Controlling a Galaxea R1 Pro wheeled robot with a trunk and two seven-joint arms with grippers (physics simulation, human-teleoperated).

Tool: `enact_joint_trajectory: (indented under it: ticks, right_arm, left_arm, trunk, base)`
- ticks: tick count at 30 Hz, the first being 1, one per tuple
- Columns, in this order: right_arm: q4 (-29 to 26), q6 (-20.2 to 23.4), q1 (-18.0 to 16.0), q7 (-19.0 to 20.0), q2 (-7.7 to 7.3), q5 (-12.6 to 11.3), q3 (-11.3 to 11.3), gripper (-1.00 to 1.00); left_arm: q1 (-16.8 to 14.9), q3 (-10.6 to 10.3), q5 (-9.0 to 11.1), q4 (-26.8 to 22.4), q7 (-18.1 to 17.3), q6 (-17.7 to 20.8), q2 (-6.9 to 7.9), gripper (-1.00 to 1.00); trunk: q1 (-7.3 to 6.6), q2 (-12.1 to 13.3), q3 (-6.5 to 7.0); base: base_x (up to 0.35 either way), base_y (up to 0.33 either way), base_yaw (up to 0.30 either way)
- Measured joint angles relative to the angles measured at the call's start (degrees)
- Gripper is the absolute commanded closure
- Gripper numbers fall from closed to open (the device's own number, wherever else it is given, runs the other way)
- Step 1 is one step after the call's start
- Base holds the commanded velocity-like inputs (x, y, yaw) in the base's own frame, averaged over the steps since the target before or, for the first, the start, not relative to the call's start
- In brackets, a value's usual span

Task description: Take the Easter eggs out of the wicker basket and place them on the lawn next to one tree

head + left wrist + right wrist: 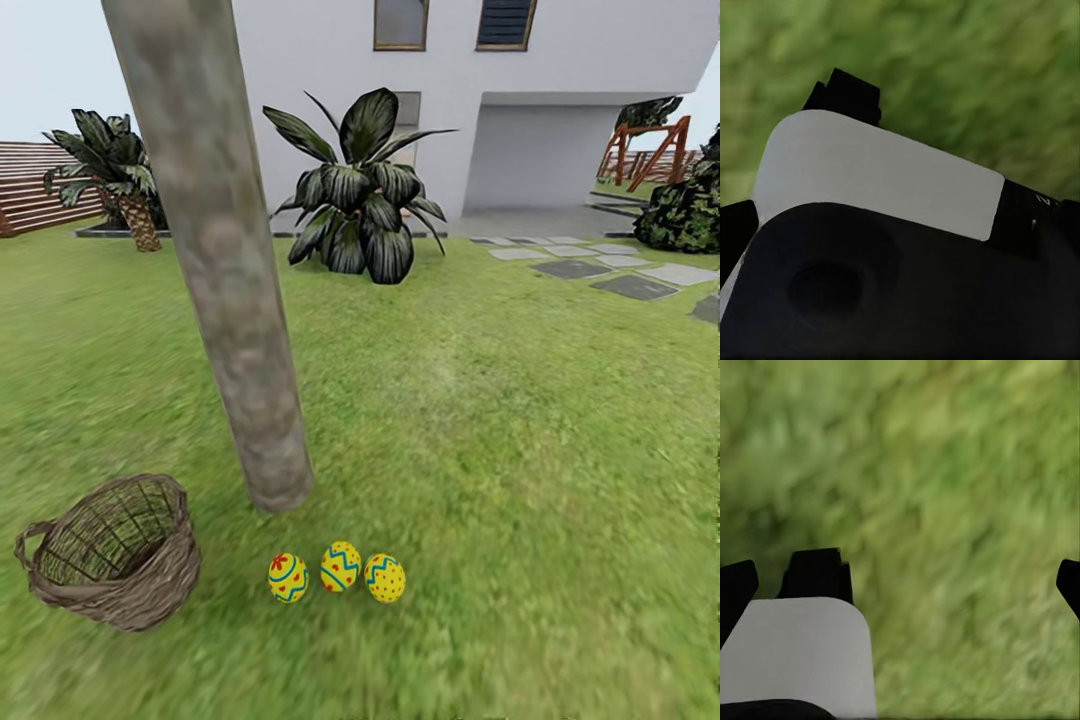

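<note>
From the head camera we look down on the lawn [520, 450] of the garden, where the three Easter eggs [340, 567] lie in a short row on the grass, close together, at about six o'clock from the foot of the tree [275, 480] and just beside it. The wicker basket [110, 555] sits at roughly eight o'clock from the trunk, upright, so its mouth faces up and we see into it; through the open weave we see no egg inside. At twelve o'clock stand a broad-leaved plant [365, 195] and the white house [560, 90], with stepping stones [630, 285] toward two o'clock.

Through the left wrist camera we see blurred grass beyond the arm's own white and black housing; the left gripper [847, 94] shows as a dark tip at either side, spread apart.

Through the right wrist camera we see more grass, with the right gripper [945, 577] spread wide, dark tips at either side and nothing between them.

We judge the placing done: all three eggs rest by one trunk and the basket looks empty. To finish well, we would keep both arms clear and high, since a brush against the row could send an egg rolling off.
</note>
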Motion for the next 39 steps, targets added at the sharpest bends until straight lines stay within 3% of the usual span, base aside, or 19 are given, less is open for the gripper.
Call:
enact_joint_trajectory:
  ticks: [12, 28, 39]
  right_arm:
    - [-0.03, -0.07, 0.52, 0.00, 0.23, 0.21, 0.07, -1.00]
    - [-0.29, -0.08, 1.35, 0.00, 0.44, 0.87, 0.16, -1.00]
    - [-0.21, -0.01, 1.35, 0.00, 0.51, 0.41, 0.16, -1.00]
  left_arm:
    - [0.03, 0.13, 0.25, 0.92, 0.02, -2.25, 0.85, -1.00]
    - [1.16, 0.05, 0.07, 2.29, 0.03, -2.28, -0.95, -1.00]
    - [1.17, 0.06, 0.13, 2.29, 0.03, -2.28, 0.02, -1.00]
  trunk:
    - [0.00, 0.00, -1.06]
    - [0.00, 0.00, -1.94]
    - [0.00, 0.00, -1.94]
  base:
    - [0.000, 0.000, -0.113]
    - [0.000, 0.000, -0.065]
    - [0.000, 0.000, 0.000]
